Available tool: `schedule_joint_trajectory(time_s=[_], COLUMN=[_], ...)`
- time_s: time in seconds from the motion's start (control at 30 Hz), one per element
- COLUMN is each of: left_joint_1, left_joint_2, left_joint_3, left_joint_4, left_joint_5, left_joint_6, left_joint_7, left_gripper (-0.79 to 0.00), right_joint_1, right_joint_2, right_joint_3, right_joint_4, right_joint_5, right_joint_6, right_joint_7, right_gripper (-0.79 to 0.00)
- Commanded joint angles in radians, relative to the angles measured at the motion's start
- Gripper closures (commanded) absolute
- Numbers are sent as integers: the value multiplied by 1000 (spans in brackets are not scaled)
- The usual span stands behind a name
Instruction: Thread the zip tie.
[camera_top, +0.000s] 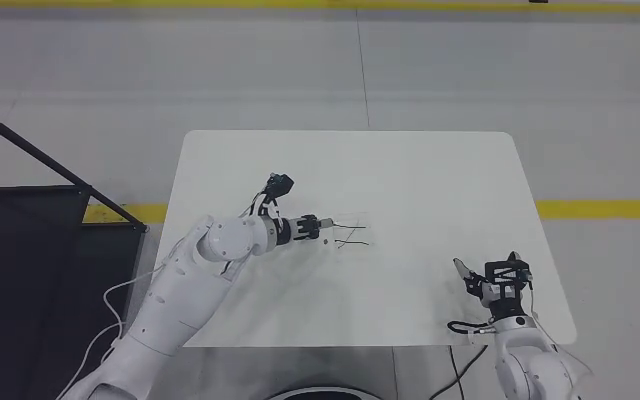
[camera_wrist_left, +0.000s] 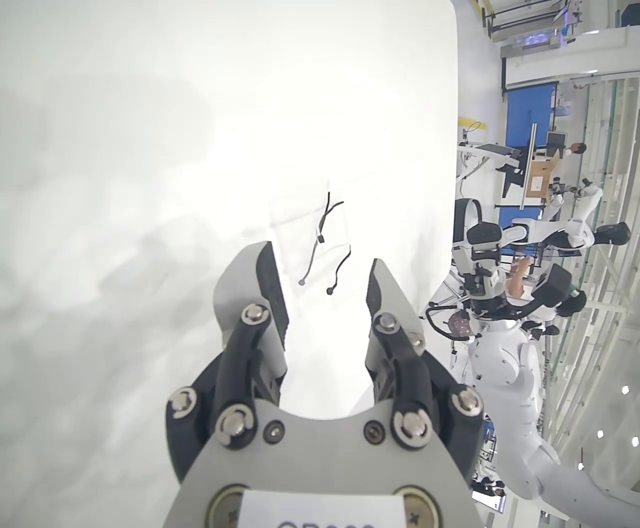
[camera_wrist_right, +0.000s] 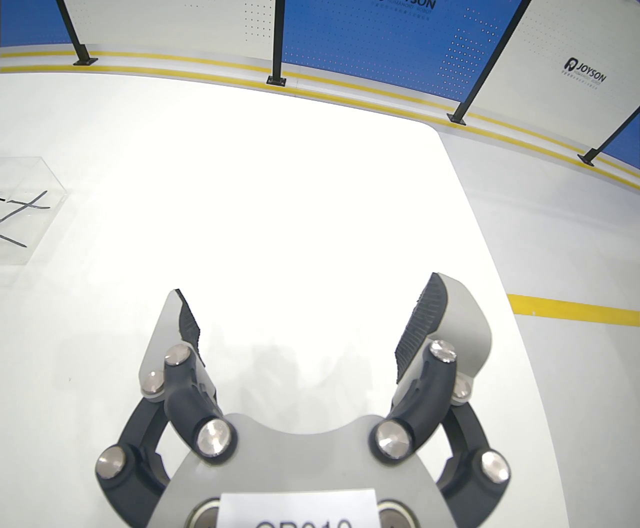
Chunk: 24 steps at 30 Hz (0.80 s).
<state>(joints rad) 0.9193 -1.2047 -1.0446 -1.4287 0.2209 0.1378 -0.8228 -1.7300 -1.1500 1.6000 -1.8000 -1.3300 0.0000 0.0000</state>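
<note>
Thin black zip ties (camera_top: 350, 236) lie on a clear flat sheet (camera_top: 358, 217) near the middle of the white table (camera_top: 430, 180). In the left wrist view three dark ties (camera_wrist_left: 320, 240) (camera_wrist_left: 339, 272) lie just past my left gripper (camera_wrist_left: 322, 272), which is open and holds nothing. From above, that gripper (camera_top: 326, 226) sits right beside the ties, on their left. My right gripper (camera_wrist_right: 310, 305) is open and empty near the table's front right corner (camera_top: 492, 272), far from the ties. The ties (camera_wrist_right: 22, 212) on the clear sheet (camera_wrist_right: 45, 170) show at the edge of the right wrist view.
The table's rounded right edge (camera_wrist_right: 480, 215) runs close beside my right gripper. Grey floor with a yellow line (camera_top: 590, 208) surrounds the table. A dark panel (camera_top: 40, 270) stands at the left of the table.
</note>
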Motion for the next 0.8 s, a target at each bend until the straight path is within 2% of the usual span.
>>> schedule_joint_trajectory(time_s=[0.0,0.27,0.77], left_joint_1=[-10,-53,-120], left_joint_2=[-3,-15,-47], left_joint_3=[12,48,107], left_joint_4=[9,60,151], left_joint_5=[5,11,-24], left_joint_6=[6,21,15], left_joint_7=[-2,-5,24], left_gripper=[-366,-369,-320], right_joint_1=[0,0,0], right_joint_2=[0,0,0], right_joint_3=[0,0,0], right_joint_4=[0,0,0], right_joint_5=[0,0,0], right_joint_6=[0,0,0], right_joint_7=[0,0,0], right_gripper=[-785,-785,-785])
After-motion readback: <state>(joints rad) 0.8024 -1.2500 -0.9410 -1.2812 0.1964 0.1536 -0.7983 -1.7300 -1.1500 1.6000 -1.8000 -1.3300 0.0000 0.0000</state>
